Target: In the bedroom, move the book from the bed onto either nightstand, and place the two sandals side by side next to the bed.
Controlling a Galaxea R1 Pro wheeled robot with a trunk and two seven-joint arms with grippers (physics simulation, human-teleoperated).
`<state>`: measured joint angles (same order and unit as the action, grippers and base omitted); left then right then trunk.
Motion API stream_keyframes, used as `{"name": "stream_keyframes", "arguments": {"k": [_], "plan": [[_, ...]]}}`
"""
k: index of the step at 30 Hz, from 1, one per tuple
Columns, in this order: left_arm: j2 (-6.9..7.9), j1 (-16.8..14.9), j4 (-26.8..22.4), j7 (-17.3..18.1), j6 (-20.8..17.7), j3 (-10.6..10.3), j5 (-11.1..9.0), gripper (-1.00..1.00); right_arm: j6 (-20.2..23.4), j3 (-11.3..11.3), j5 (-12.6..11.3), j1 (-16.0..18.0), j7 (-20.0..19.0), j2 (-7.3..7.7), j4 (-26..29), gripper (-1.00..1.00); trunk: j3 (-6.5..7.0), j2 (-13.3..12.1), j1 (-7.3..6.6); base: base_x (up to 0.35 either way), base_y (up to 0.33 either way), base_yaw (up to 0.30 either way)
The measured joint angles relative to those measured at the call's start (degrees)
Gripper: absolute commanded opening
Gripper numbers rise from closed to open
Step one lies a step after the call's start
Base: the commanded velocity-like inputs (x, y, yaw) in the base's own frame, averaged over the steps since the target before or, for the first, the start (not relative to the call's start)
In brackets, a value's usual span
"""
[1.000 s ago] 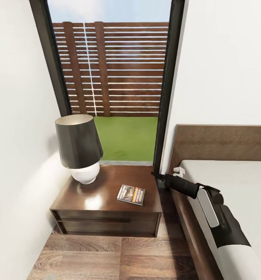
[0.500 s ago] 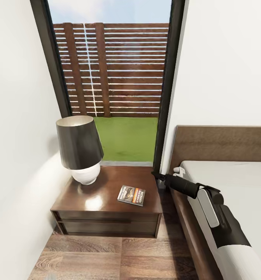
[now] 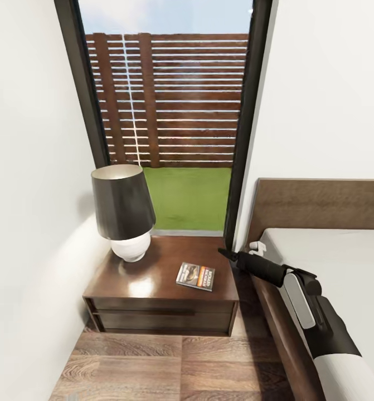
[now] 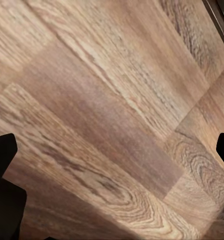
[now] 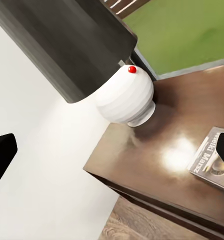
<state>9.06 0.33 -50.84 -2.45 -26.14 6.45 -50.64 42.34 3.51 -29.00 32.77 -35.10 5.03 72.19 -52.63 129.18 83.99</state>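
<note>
The bedroom's tall window (image 3: 170, 106) looks onto a slatted fence and grass, with white walls to either side and wood-plank floor (image 3: 170, 367) below. At about 3 o'clock in the head view lies the bed (image 3: 343, 262), its dark headboard against the wall and its white mattress bare as far as it shows. At about 7 o'clock stands the nightstand (image 3: 159, 314), just beside the bed frame, carrying a lamp (image 3: 124, 209) with a dark shade and white base toward its back left corner.

The book (image 3: 195, 276) lies flat on the nightstand's glossy surface, at roughly 4 o'clock from the lamp base and apart from it, near the front right corner. By the look of it, the book half of the task is done.

The right gripper (image 3: 227, 254) hangs over the gap between nightstand and bed; in the right wrist view its dark fingers (image 5: 1, 155) stand wide apart with nothing between them. The left gripper (image 4: 112, 165) points at bare floor, its fingers likewise spread and empty.

The sandals remain to be found and set side by side next to the bed.
</note>
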Motion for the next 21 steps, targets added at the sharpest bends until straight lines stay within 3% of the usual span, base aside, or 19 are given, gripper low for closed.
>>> {"name": "stream_keyframes", "arguments": {"k": [8, 13, 21], "plan": [[0.00, 0.0, 0.3, 0.0, 0.0, -0.1, 0.0, 1.00, -0.1, 0.1, 0.0, -0.4, 0.0, -0.13, -0.1, 1.00, 0.00, 0.0, 0.00, -0.005, 0.009, 0.000], [0.00, 0.0, 0.4, 0.0, 0.0, -0.2, 0.0, 1.00, -0.9, 0.0, 0.2, -2.9, 0.2, -0.28, -0.6, 1.00, 0.00, 0.0, 0.00, -0.001, 0.002, 0.000], [-0.06, 0.0, 0.5, 0.0, 0.0, -0.2, 0.0, 1.00, -8.1, -0.1, 1.8, -9.0, -0.1, 0.10, -3.2, 1.00, 0.00, 0.0, 0.00, 0.000, 0.000, 0.000]]}}
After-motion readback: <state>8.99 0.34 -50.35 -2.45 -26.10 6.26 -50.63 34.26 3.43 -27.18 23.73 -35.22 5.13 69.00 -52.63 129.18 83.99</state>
